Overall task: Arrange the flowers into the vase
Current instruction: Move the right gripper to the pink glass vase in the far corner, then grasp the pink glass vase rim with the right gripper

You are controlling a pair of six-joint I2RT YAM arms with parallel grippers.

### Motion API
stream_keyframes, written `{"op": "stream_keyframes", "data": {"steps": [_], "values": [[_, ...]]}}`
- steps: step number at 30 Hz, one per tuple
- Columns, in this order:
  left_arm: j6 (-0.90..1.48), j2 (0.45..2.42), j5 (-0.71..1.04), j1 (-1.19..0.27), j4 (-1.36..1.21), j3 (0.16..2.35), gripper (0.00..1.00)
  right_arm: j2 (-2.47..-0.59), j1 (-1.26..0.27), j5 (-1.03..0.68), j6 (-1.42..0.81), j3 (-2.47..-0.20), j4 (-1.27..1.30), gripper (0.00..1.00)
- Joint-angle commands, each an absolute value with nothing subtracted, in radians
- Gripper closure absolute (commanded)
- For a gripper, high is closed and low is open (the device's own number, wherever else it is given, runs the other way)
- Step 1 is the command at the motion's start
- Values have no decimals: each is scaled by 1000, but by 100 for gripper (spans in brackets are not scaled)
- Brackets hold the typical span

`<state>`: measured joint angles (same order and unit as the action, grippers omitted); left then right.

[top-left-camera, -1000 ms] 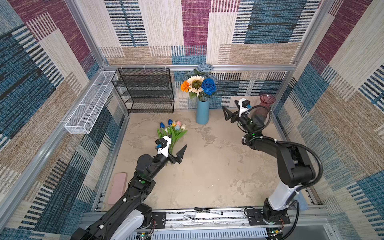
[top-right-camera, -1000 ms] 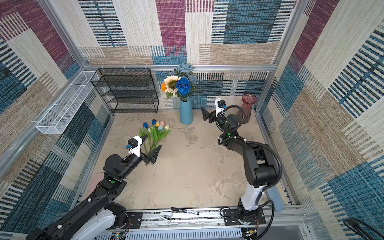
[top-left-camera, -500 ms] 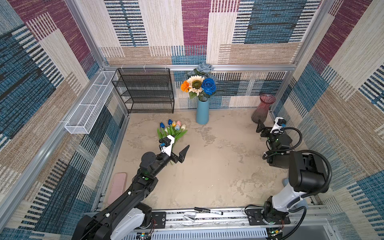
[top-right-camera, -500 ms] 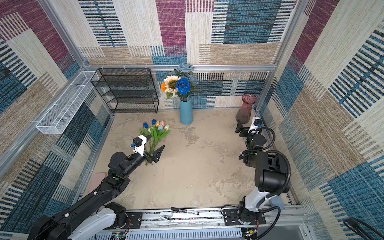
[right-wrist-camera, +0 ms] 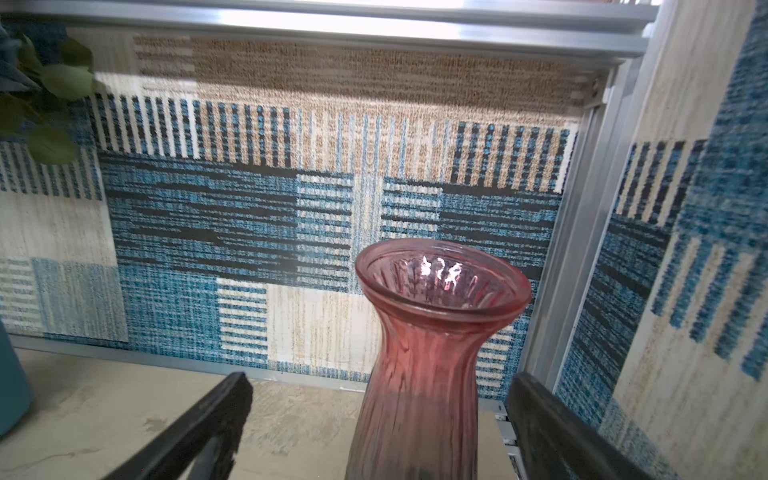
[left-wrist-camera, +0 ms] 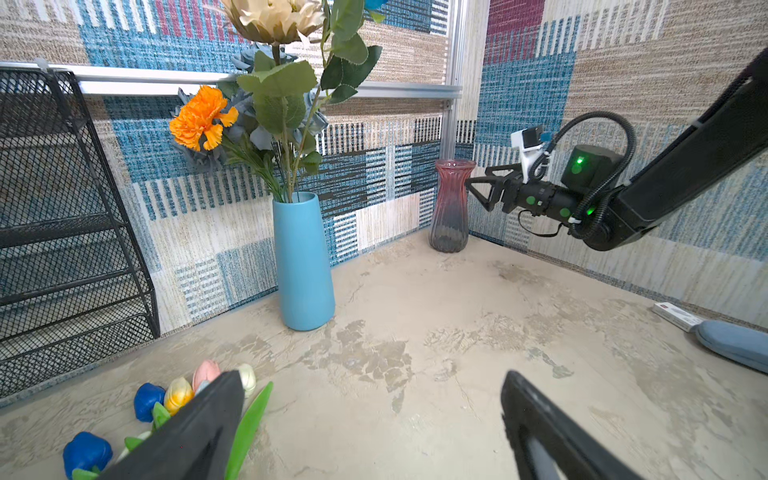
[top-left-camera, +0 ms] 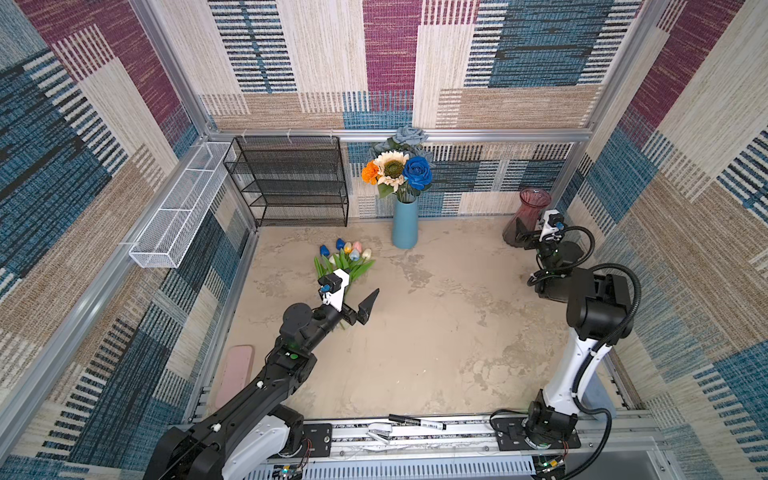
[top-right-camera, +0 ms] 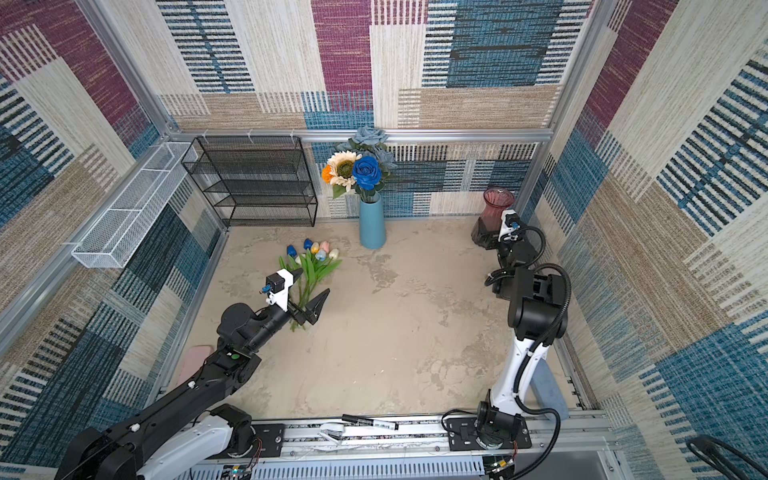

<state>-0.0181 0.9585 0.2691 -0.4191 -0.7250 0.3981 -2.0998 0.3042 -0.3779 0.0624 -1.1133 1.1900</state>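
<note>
Right wrist view puts the ribbed pink glass vase (right-wrist-camera: 428,353) straight ahead of my right gripper (right-wrist-camera: 378,386), whose jaws are spread wide and hold nothing. My left gripper (top-right-camera: 314,282) hangs just as wide and empty over the green stems of the small tulip bunch (top-left-camera: 347,259) lying on the mottled beige tabletop (top-left-camera: 436,332). Taller flowers (top-left-camera: 395,170) stand in the slim blue ceramic vase (top-left-camera: 405,226) by the back wall.

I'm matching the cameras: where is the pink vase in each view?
Top view: pink vase in the back right corner.
Top view: vase in the same corner.
Left wrist: vase beside the right claw.
Right wrist: vase close ahead of that open claw.
Shared landmark: the corner post behind it.
</note>
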Motion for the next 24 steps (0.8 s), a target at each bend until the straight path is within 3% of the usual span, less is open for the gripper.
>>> {"op": "stream_keyframes", "data": {"steps": [1, 17, 24], "values": [[-56, 949, 283, -418, -699, 429, 1, -2161, 306, -378, 106, -1210, 1122, 0], [-63, 964, 265, -419, -637, 486, 1, -2453, 311, -468, 101, -1691, 928, 0], [-64, 992, 247, -419, -660, 503, 1, -2479, 311, -497, 114, -1712, 932, 17]]}}
